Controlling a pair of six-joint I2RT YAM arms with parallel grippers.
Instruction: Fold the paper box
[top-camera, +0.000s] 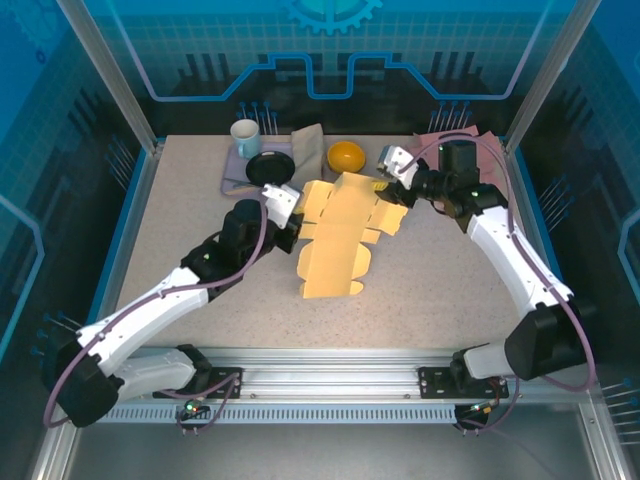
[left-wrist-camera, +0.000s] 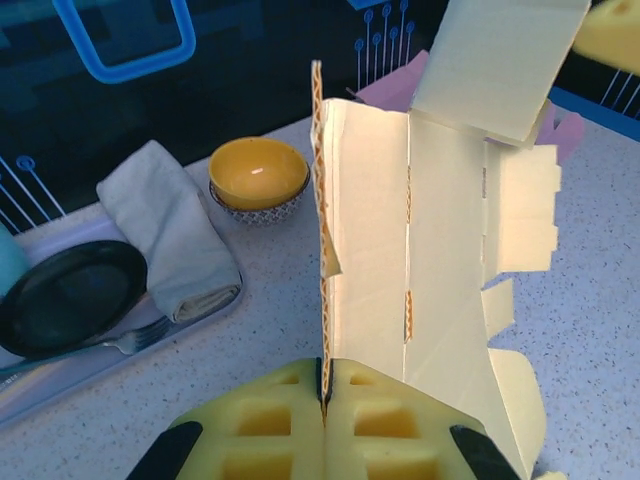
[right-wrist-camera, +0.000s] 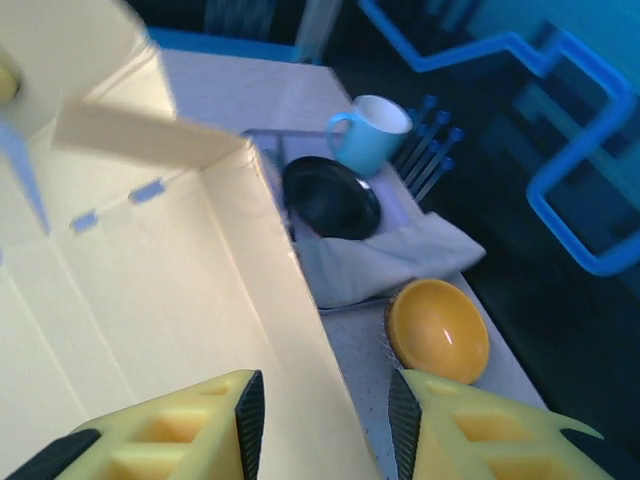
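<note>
Left end effector is clamped on the raised side wall of the box, which is held up off the tabletop just nearside of the bowl. That arm reaches high, left of the bowl. Right end effector straddles another wall's edge, half-wide, not gripping, wrist bent beside the bowl. Wall-raising seems the step in hand. Next, the right must clamp and stand its wall square.

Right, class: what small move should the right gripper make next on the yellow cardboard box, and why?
Probably close the right gripper: its open fingers straddle a raised wall of the yellow cardboard box, while the left gripper pinches another flap upright.
</note>
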